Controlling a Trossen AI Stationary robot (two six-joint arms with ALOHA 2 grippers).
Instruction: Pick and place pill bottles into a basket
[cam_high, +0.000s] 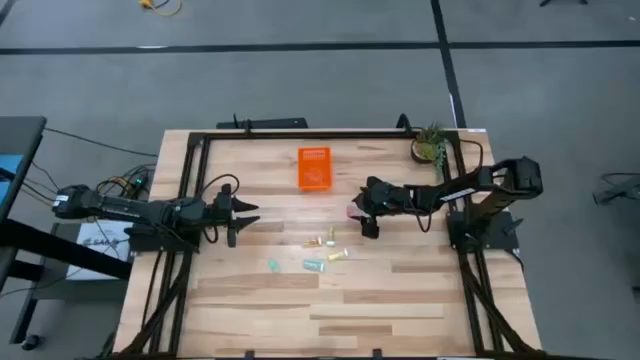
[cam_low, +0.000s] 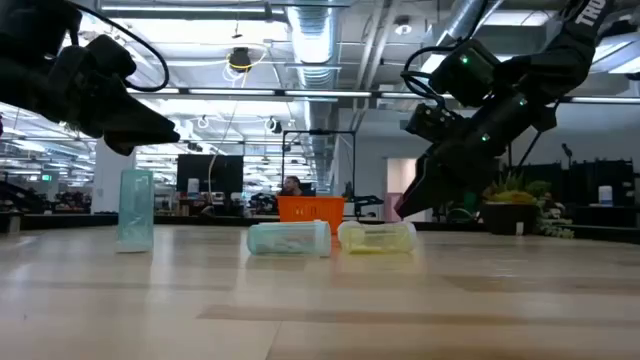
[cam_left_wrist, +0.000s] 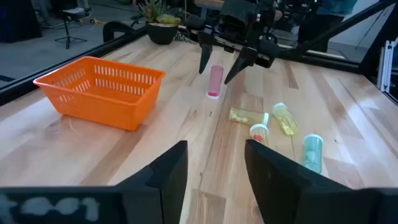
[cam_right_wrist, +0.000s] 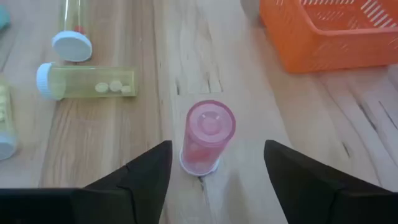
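Right gripper (cam_right_wrist: 214, 171): fingers spread wide, empty, poised above the pink bottle (cam_right_wrist: 207, 137), which stands upside down on its white cap between the orange basket (cam_high: 314, 167) and the cluster of lying bottles. Step in hand, as judged — the grasp of this bottle: lower until the fingers flank the mid-body, keep the bottle centred in the gap so neither finger knocks it over, then close; a narrow upright cylinder is likely to topple at a glancing touch. Left gripper (cam_left_wrist: 214, 165): parted, holding nothing, waiting near the left edge of the table (cam_high: 400, 300). Basket: one, no bottle seen inside it. Bottles counted on the table — six: one pink; three yellowish (cam_left_wrist: 248, 115), lying on their sides; two teal, one lying (cam_low: 288, 238), one standing (cam_low: 135, 209). Potted plant (cam_high: 430, 146): one, at a far corner.
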